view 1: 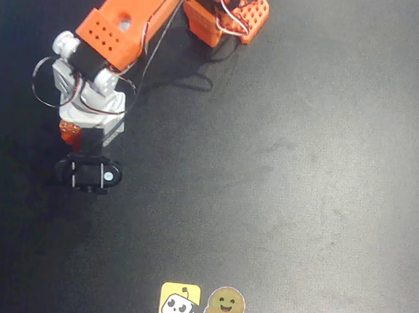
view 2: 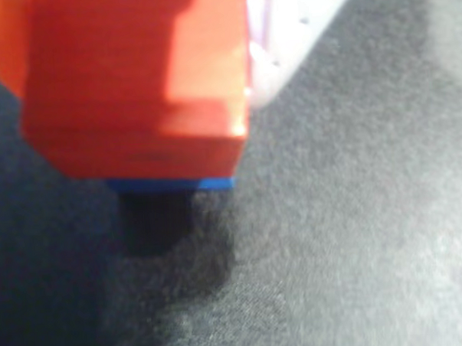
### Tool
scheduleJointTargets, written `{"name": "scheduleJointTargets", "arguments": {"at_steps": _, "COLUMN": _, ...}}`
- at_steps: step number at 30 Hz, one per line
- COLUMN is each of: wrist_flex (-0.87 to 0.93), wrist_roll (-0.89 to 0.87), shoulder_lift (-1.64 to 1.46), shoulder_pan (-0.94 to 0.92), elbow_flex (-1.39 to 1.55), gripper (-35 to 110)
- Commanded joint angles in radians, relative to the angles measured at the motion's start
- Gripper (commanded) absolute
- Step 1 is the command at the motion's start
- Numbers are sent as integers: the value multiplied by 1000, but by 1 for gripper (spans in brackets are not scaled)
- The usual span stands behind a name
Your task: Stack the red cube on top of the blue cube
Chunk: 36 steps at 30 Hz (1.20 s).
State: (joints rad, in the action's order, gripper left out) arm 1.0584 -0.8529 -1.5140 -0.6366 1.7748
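In the wrist view the gripper [view 1: 85, 163] grasps the red cube [view 2: 135, 85] directly above the blue cube [view 2: 170, 185], at the bench's [view 1: 303, 171] nine o'clock overhead; the placing step seems underway, calling for a gentle release.

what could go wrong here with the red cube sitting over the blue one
1. In the wrist view the red cube covers nearly all of the blue cube, leaving just a thin blue strip showing. Alignment is hard to judge, so an off-centre release might tip it.
2. The picture is blurred and the fingers' hold is unclear, so pulling away could drag the red cube off.
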Motion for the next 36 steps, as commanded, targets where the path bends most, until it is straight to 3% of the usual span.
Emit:
{"name": "scheduleJointTargets", "arguments": {"at_steps": 1, "wrist_flex": -11, "wrist_roll": 15, "shoulder_lift": -77, "shoulder_pan": -23, "elbow_flex": 9, "gripper": 0}}
{"name": "scheduleJointTargets", "arguments": {"at_steps": 36, "wrist_flex": -38, "wrist_roll": -6, "shoulder_lift": -110, "shoulder_pan": -60, "elbow_flex": 104, "gripper": 0}}
